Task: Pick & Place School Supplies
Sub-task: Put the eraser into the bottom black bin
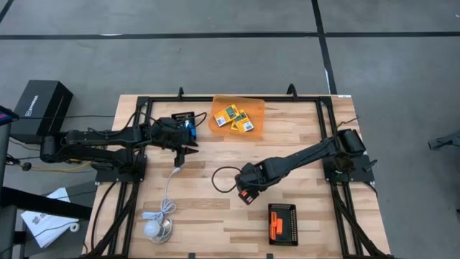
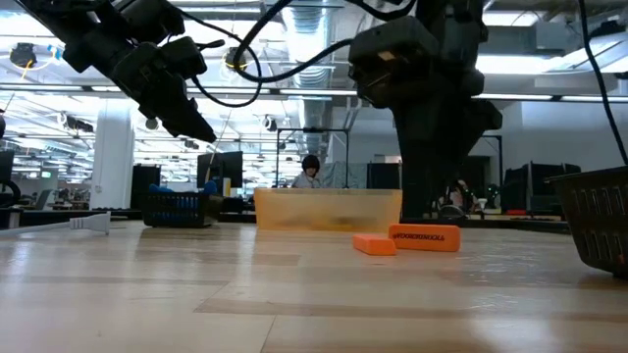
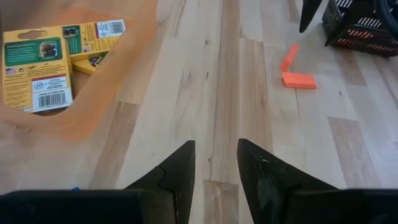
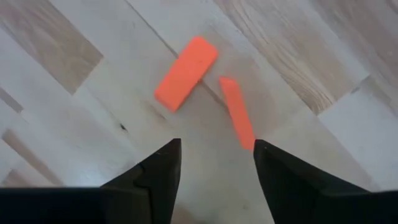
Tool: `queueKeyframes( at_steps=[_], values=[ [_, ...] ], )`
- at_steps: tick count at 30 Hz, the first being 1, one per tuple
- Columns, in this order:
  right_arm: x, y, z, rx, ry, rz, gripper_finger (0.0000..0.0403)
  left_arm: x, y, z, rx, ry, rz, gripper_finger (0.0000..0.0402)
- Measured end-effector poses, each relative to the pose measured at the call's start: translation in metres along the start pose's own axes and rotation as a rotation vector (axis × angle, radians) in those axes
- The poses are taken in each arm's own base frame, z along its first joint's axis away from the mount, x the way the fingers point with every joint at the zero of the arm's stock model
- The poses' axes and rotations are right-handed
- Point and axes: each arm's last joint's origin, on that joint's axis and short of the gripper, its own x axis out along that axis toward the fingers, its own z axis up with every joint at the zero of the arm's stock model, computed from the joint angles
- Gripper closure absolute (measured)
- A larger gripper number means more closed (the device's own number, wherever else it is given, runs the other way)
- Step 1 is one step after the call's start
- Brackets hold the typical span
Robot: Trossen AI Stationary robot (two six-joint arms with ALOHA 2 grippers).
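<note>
While open, right tool hovers over two orange sticks.

I see even, bright overhead light across the pale wooden tabletop, with only soft shadows. In the low view, ceiling strip lights glare in the room behind, the near wood is blurred, and the translucent orange tray looks hazy.

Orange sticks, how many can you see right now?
5: two loose sticks on the table under the right hand, three in the black tray; more may be hidden.
</note>
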Motion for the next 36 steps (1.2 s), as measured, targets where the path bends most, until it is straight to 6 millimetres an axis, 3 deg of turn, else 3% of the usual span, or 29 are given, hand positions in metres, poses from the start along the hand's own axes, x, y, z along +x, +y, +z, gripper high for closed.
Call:
queueKeyframes(
  at_steps=[14,22,36],
  values=[
    [0.003,-0.012,0.011,-0.094,-0.003,-0.020,0.0206,0.000,0.000,0.000,-0.001,0.001,0.000,0.0286],
    [0.007,-0.020,0.017,-0.109,0.020,-0.029,0.0182,0.000,0.000,0.000,-0.006,0.001,0.001,0.0286],
    [0.012,-0.015,0.024,-0.160,-0.005,0.043,0.0158,0.000,0.000,0.000,-0.012,0.002,0.001,0.0286]
  ],
)
